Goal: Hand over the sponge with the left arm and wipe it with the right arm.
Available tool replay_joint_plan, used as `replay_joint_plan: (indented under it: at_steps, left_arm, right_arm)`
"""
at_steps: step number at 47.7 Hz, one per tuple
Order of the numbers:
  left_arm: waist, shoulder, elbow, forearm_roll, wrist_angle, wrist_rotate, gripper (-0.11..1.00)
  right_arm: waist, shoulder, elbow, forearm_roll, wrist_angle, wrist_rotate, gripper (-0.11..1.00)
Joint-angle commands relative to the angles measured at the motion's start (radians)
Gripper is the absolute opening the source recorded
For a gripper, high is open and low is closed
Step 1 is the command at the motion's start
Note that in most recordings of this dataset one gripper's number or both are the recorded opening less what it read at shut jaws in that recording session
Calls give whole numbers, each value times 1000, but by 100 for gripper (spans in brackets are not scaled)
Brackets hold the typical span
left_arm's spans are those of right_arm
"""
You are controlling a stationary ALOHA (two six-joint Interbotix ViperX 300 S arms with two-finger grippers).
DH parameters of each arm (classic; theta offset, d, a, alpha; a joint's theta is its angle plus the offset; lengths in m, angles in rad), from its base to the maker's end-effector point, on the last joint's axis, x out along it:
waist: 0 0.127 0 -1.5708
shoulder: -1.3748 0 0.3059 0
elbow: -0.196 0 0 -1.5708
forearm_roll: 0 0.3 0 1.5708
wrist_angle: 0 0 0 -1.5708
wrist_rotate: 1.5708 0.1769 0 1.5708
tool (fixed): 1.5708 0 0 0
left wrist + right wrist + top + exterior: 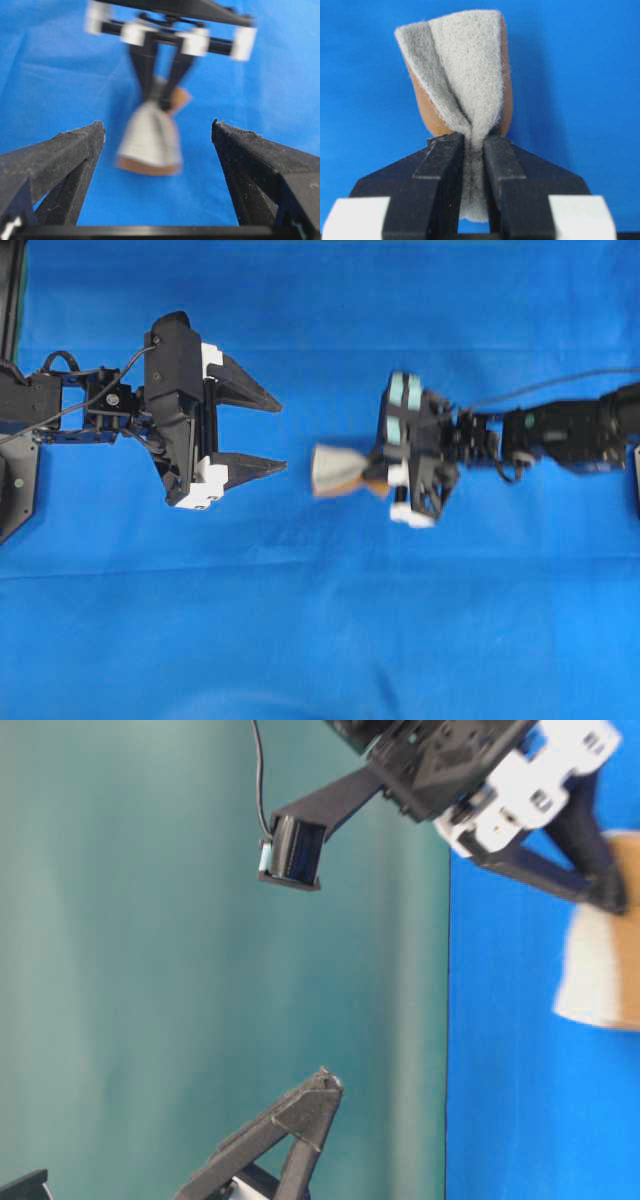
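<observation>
Right claw (474,150) pinching sponge (465,70), left claw (255,430) wide, empty

Overhead view: the sponge (338,469) shows blurred edges; its end nearest the right gripper (385,475) is hidden between the fingers; the right arm (570,430) is cut off by the right edge. Left wrist view: the sponge (150,137) and the fingers (144,70) pinching it are smeared. Table-level view: the sponge (605,965) is cut off by the right edge.
</observation>
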Motion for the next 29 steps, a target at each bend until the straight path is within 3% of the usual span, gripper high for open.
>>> replay_joint_plan:
  at_steps: [1, 9, 29]
  left_arm:
    - [0, -6, -17, 2, -9, 0, 86]
    - [-2, -6, -17, 2, -11, -2, 86]
    - [-2, -6, -15, 0, -8, 0, 86]
  right_arm:
    - [-77, -25, -12, -11, -6, -20, 17]
    - [-100, -23, -15, -12, 6, -52, 17]
    - [-55, -23, -12, -14, 43, -55, 17]
